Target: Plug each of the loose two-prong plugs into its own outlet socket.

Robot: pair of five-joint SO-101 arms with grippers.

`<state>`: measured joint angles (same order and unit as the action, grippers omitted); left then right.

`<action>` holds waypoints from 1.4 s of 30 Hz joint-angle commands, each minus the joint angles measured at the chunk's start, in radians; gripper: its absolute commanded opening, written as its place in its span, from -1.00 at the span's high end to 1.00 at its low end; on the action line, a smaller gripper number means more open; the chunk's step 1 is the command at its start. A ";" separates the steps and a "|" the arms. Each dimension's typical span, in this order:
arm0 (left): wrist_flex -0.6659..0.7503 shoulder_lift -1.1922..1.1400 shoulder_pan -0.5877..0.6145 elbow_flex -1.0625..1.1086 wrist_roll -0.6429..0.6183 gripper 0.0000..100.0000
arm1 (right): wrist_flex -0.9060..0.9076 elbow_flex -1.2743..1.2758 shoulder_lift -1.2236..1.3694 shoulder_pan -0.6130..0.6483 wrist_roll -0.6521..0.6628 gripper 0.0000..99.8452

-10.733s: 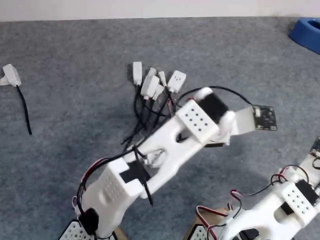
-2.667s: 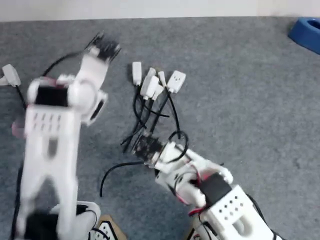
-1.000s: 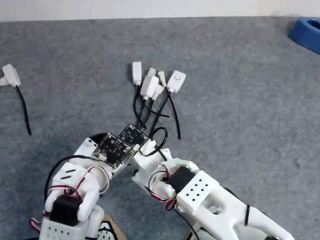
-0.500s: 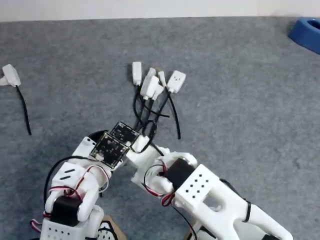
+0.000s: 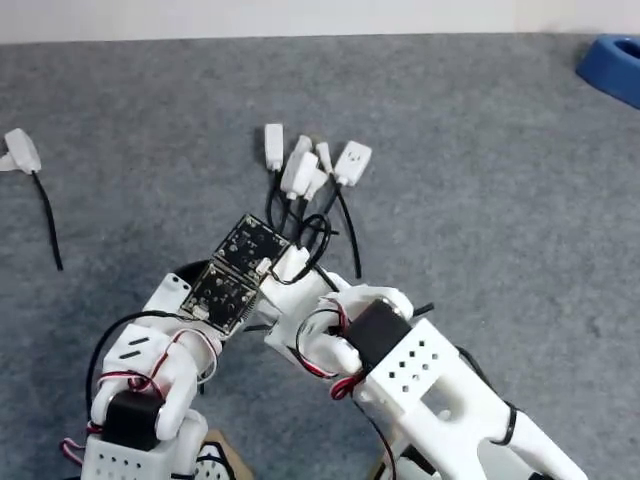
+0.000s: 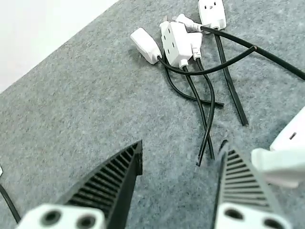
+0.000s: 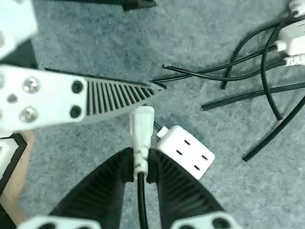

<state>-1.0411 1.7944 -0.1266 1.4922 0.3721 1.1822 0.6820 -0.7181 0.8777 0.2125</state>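
Note:
My right gripper [image 7: 140,161] is shut on a white two-prong plug [image 7: 142,129] whose black cord runs back between the jaws. A white outlet socket [image 7: 187,151] lies on the carpet just beside that plug, apart from it. My left gripper [image 6: 181,150] stands open with nothing between its fingers, close to the right one; one of its fingers [image 7: 119,95] reaches in beside the held plug. Farther off lies a cluster of white sockets and plugs [image 5: 312,160] with black cords, including a socket block [image 6: 175,37]. In the high view both wrists meet near the held plug [image 5: 291,264].
A lone white plug [image 5: 20,150] with a black cord lies at the far left of the grey carpet. A blue container [image 5: 612,62] sits at the back right corner. Loose black cords [image 7: 267,81] trail across the carpet between the arms and the cluster.
The right arm has pushed forward toward the cluster and shut on the plug. The left arm, which earlier swung over from the right, has stayed nearly still over the last second.

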 commanded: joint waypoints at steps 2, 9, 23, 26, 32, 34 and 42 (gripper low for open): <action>0.014 -0.001 0.047 -0.013 -0.034 0.46 | -0.016 -0.048 -0.004 -0.036 0.015 0.99; 0.058 0.001 0.344 -0.084 -0.247 0.46 | -0.079 0.113 -0.002 -0.114 0.064 0.99; 0.121 -0.001 0.572 -0.079 -0.422 0.47 | 0.165 -0.030 0.012 -0.269 0.167 0.99; 0.121 -0.001 0.567 -0.076 -0.422 0.47 | 0.269 -0.139 0.058 -0.269 0.178 0.99; 0.121 -0.001 0.573 -0.073 -0.422 0.47 | 0.452 -0.389 0.400 -0.265 0.163 0.99; 0.121 -0.001 0.573 -0.071 -0.422 0.47 | 0.472 -0.479 0.515 -0.263 0.127 0.99; 0.183 0.001 0.601 -0.031 -0.422 0.47 | 0.570 -0.817 0.857 -0.222 0.055 0.99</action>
<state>-0.9122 1.7852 0.4396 1.4569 -0.0407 1.7070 -0.0008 0.0813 0.6398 0.2954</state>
